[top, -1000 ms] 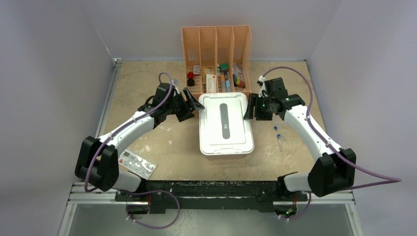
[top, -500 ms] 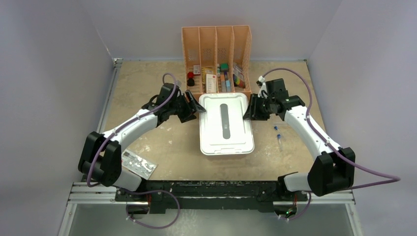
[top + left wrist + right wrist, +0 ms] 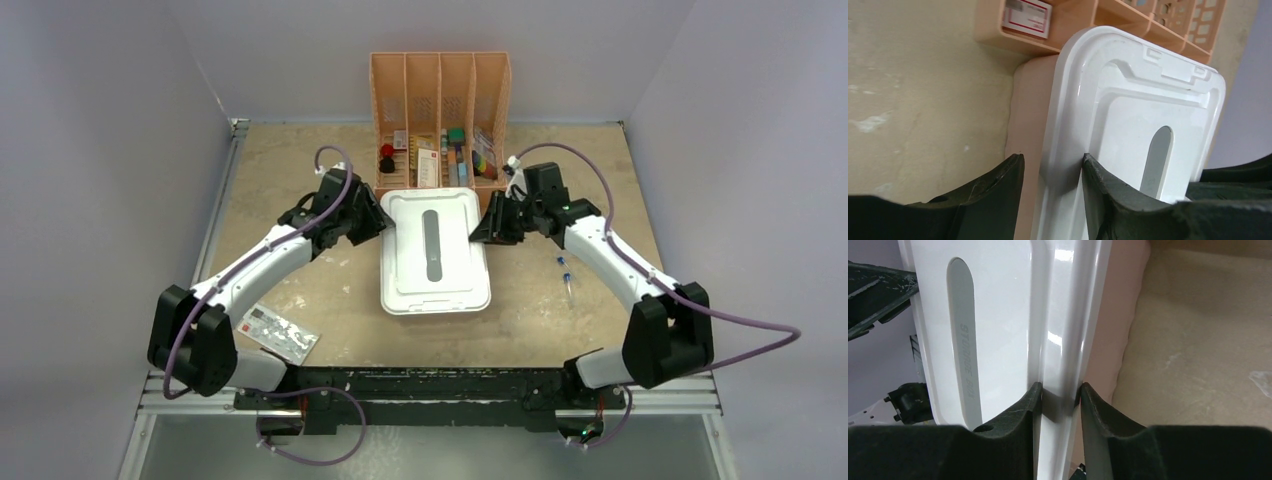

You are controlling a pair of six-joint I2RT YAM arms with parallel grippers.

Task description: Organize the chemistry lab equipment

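Observation:
A white lid (image 3: pixel 435 250) covers a pale pink box (image 3: pixel 1028 110) in the middle of the table. My left gripper (image 3: pixel 383 222) straddles the lid's left rim (image 3: pixel 1063 125). Its inner finger (image 3: pixel 1098 185) touches the lid's ridge, while the outer finger (image 3: pixel 1003 185) stands a little off beside the box wall. My right gripper (image 3: pixel 487 228) is shut on the lid's right rim (image 3: pixel 1068 330), both pads pressed against it. A small clear blue-capped tube (image 3: pixel 567 275) lies on the table right of the box. Another such tube lies beside it.
The peach divided organizer (image 3: pixel 440 80) with small colourful items stands right behind the box, almost touching it. A flat red-and-white printed packet (image 3: pixel 280 333) lies near the front left, by the left arm's base. Grey walls close in three sides.
Both grippers have closed in on the lid's side rims. The box with its lid has slid to the left, and both arms moved left with it.

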